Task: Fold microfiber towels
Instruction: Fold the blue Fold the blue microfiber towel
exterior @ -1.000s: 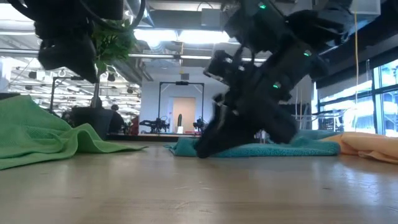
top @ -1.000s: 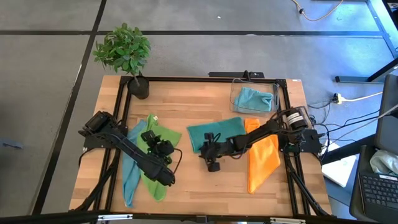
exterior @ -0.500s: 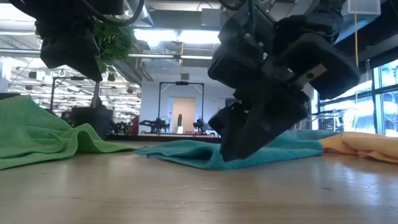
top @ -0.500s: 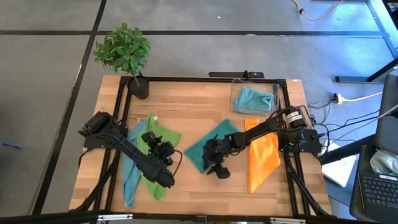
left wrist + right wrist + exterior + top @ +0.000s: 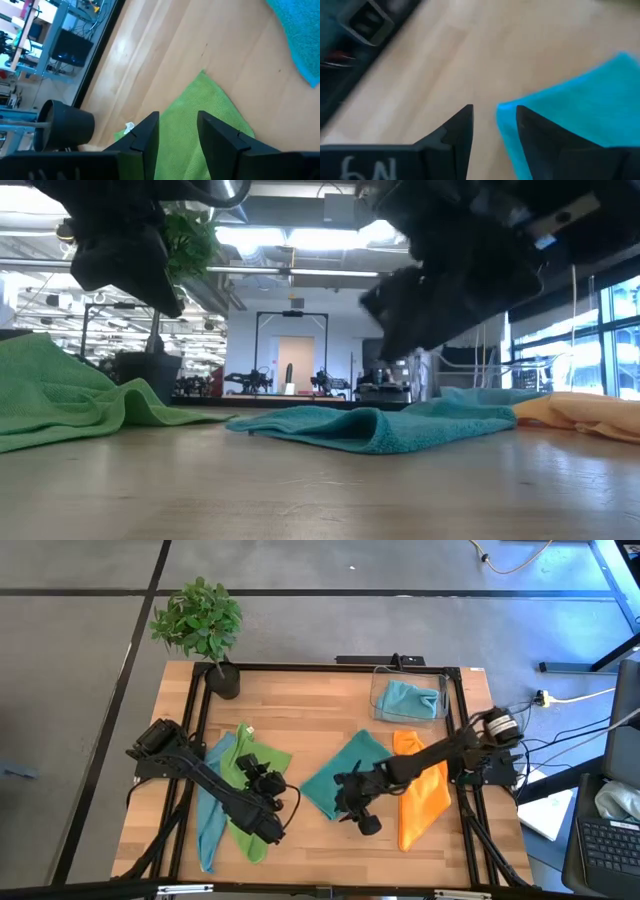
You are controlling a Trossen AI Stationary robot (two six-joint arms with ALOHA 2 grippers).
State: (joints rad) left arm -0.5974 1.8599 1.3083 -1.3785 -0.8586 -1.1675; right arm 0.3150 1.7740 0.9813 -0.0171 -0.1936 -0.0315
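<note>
A teal towel (image 5: pixel 345 775) lies flat as a diamond at mid-table, also in the low view (image 5: pixel 380 428). My right gripper (image 5: pixel 352 810) hangs open above its near corner (image 5: pixel 507 107), clear of the cloth (image 5: pixel 430 310). An orange towel (image 5: pixel 422 795) lies to the right. On the left, a lime green towel (image 5: pixel 255 795) partly overlaps a light blue towel (image 5: pixel 208 810). My left gripper (image 5: pixel 268 780) hovers open over the green towel (image 5: pixel 215 105), raised off it in the low view (image 5: pixel 140 270). Another light blue towel (image 5: pixel 410 698) sits in the clear bin.
The clear plastic bin (image 5: pixel 380 690) stands at the far right corner. A potted plant (image 5: pixel 200 625) stands at the far left corner. Bare wood shows along the near edge and between the green and teal towels.
My right gripper went toward the near edge, down on the teal towel, then rose clear of it. The teal towel slid nearer and turned about from a rectangle square to the table into a diamond, one corner toward the near edge.
</note>
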